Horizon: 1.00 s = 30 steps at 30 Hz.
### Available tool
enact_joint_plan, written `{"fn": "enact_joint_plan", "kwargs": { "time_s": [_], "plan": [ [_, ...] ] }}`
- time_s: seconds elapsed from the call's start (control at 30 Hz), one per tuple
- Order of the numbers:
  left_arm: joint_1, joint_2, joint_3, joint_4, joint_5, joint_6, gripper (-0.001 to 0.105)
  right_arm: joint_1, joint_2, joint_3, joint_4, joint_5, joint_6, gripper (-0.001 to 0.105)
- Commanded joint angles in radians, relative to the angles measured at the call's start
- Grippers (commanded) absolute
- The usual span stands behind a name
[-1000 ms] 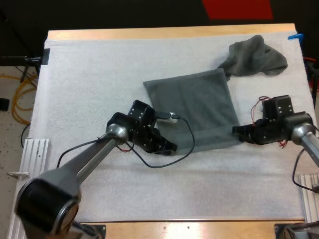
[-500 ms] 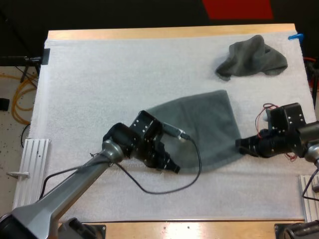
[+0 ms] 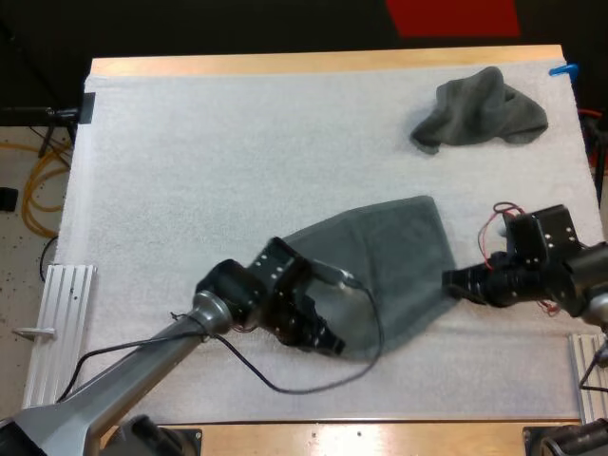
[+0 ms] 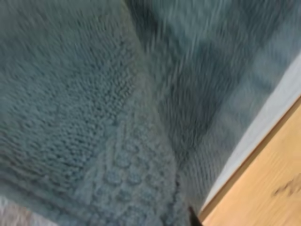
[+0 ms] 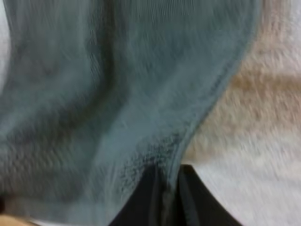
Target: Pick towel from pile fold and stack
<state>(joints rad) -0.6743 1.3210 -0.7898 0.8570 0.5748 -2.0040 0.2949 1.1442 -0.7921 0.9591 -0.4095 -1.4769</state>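
The right gripper's (image 3: 448, 281) black fingers (image 5: 146, 197) pinch the hem of a dark grey-green terry towel (image 3: 394, 252), at that towel's right edge. The left gripper (image 3: 334, 346) is closed on its lower left corner. The towel sags between them, low and centre-right on the white cloth mat (image 3: 190, 171). A second, crumpled grey-green towel (image 3: 480, 109) lies at upper right.

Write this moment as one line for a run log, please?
left tool: shut on spread towel, near corner | right tool: shut on its right edge | crumpled towel: far right, apart

Open mat (image 3: 190, 171) at left; crumpled towel (image 3: 480, 109) crowds the far right.
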Motion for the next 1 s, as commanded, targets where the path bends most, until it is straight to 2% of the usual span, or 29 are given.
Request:
{"fn": "enact_joint_plan", "kwargs": {
  "time_s": [0.0,0.13,0.23,0.3,0.4,0.57,0.7,0.97],
  "plan": [
    [0.037,-0.005,0.014,-0.064,0.059,-0.040,0.000,-0.001,0.029,-0.002,-0.047,-0.019,0.017,0.000],
    [0.154,-0.004,0.057,-0.264,0.153,-0.151,0.000,-0.001,0.125,-0.002,-0.168,-0.059,0.059,0.000],
    [0.247,0.046,0.064,-0.395,0.236,-0.242,0.000,-0.001,0.216,-0.002,-0.312,-0.067,0.141,0.000],
    [0.273,0.114,0.063,-0.452,0.295,-0.272,0.000,-0.001,0.261,-0.002,-0.392,-0.067,0.189,0.000],
    [0.274,0.171,0.062,-0.478,0.313,-0.285,0.000,-0.001,0.295,-0.002,-0.445,-0.051,0.226,0.000],
    [0.278,0.225,0.062,-0.501,0.307,-0.285,0.000,-0.001,0.335,-0.002,-0.499,0.027,0.247,0.000],
    [0.279,0.233,0.062,-0.541,0.203,-0.250,0.000,-0.001,0.371,-0.002,-0.583,0.095,0.247,0.000],
    [0.282,0.233,0.062,-0.577,0.102,-0.241,0.000,-0.001,0.377,-0.002,-0.658,0.199,0.247,0.000]
  ]
}}
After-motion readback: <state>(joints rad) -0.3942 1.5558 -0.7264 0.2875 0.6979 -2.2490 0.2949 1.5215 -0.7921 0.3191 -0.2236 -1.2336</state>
